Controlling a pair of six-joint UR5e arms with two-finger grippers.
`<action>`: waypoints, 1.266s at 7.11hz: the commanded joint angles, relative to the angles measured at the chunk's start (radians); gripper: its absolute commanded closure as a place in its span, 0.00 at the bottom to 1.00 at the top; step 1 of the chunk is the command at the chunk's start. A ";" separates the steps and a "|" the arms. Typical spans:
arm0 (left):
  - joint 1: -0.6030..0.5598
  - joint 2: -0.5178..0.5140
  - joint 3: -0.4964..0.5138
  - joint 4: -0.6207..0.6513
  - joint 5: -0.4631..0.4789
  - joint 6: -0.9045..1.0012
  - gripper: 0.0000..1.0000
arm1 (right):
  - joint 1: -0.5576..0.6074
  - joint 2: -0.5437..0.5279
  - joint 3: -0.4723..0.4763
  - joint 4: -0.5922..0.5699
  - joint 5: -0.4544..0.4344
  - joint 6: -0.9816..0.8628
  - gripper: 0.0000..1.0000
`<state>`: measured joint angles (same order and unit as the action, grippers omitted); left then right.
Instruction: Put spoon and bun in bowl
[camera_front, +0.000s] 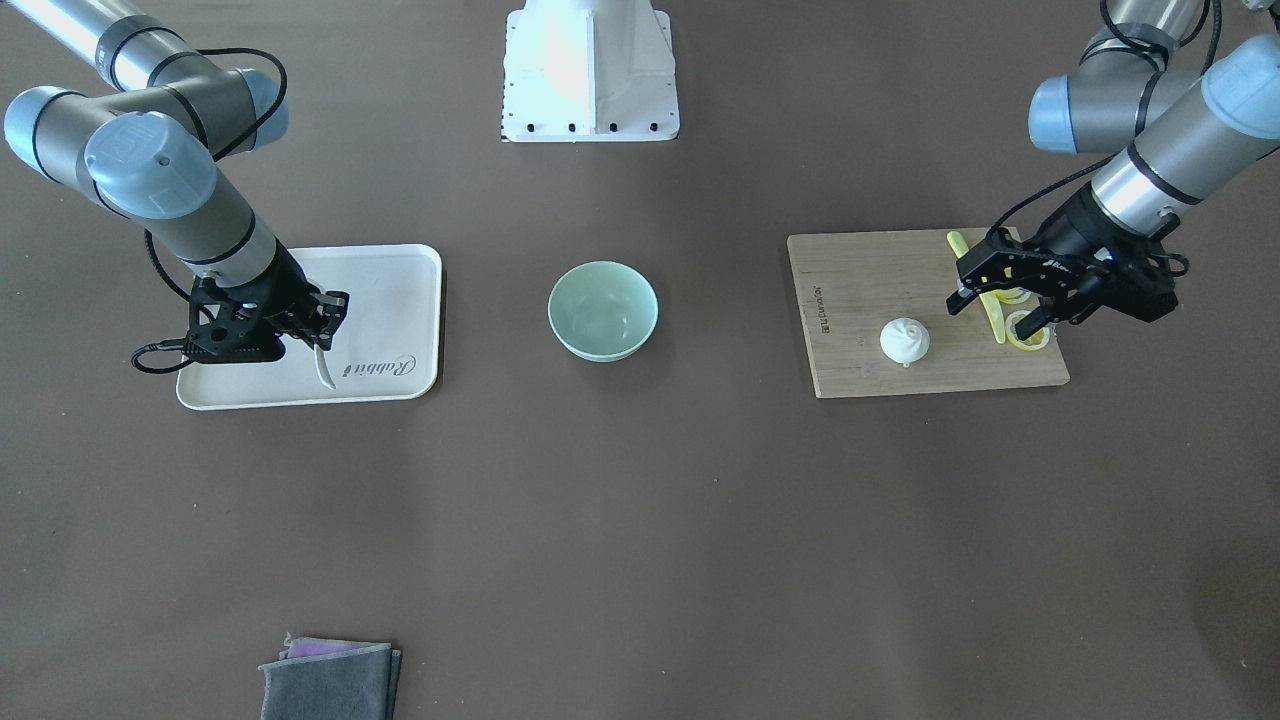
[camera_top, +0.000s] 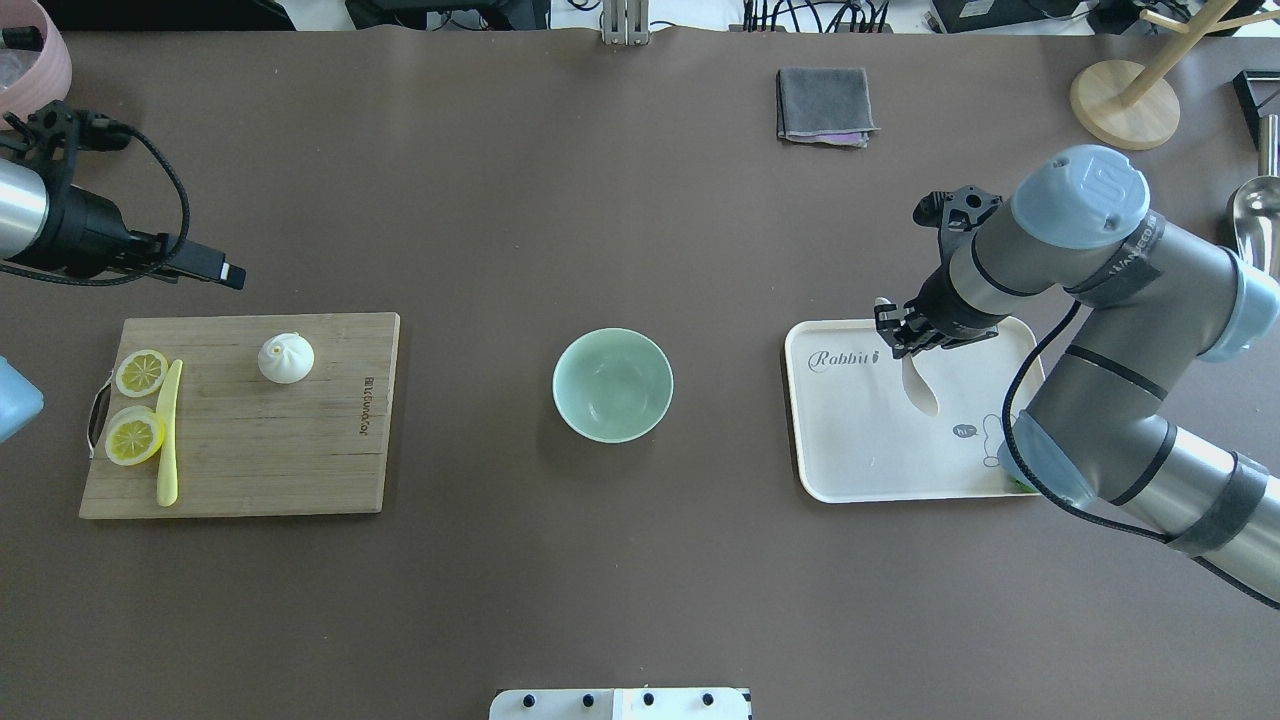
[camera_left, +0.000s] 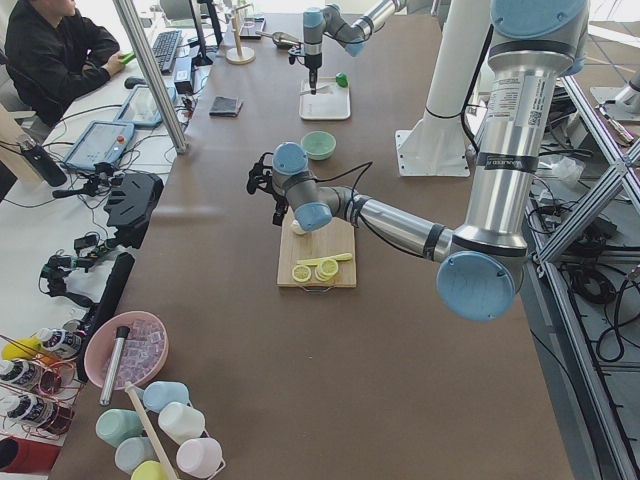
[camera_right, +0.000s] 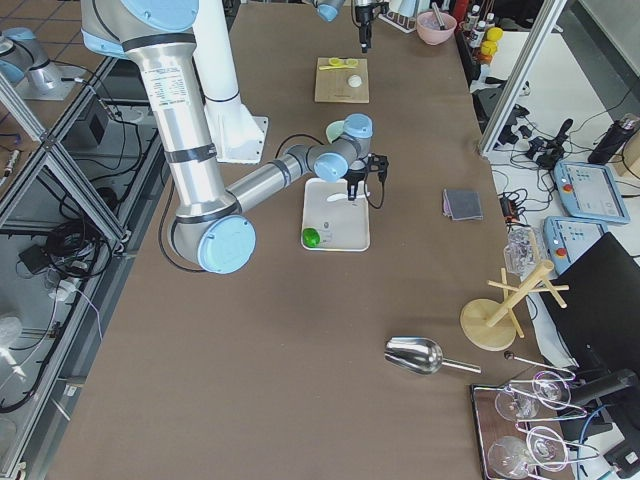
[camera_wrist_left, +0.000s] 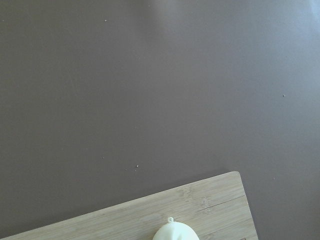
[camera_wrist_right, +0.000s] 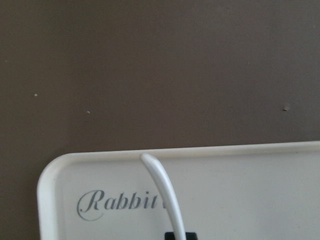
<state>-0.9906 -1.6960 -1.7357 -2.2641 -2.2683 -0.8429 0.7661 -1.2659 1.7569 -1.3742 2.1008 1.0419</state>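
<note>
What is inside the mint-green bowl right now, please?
Nothing: the bowl shows a bare inside from overhead, with no part covered. The bun sits on the cutting board.

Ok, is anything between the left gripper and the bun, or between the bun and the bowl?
Nothing visible. The left gripper hangs open above the cutting board, apart from the bun, and nothing shows between them. From the bun to the bowl there is only board and bare table. The lemon slices and knife lie on the bun's far side.
</note>
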 joint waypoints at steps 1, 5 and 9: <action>0.055 0.002 -0.004 0.000 0.042 -0.001 0.02 | 0.009 0.075 0.030 -0.107 0.008 0.001 1.00; 0.185 0.012 0.019 -0.002 0.186 -0.005 0.03 | 0.004 0.180 0.030 -0.104 0.013 0.038 1.00; 0.236 -0.004 0.061 -0.003 0.251 -0.005 0.48 | -0.016 0.221 0.027 -0.094 0.013 0.079 1.00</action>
<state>-0.7671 -1.6929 -1.6836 -2.2660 -2.0359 -0.8450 0.7578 -1.0500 1.7843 -1.4709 2.1138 1.1094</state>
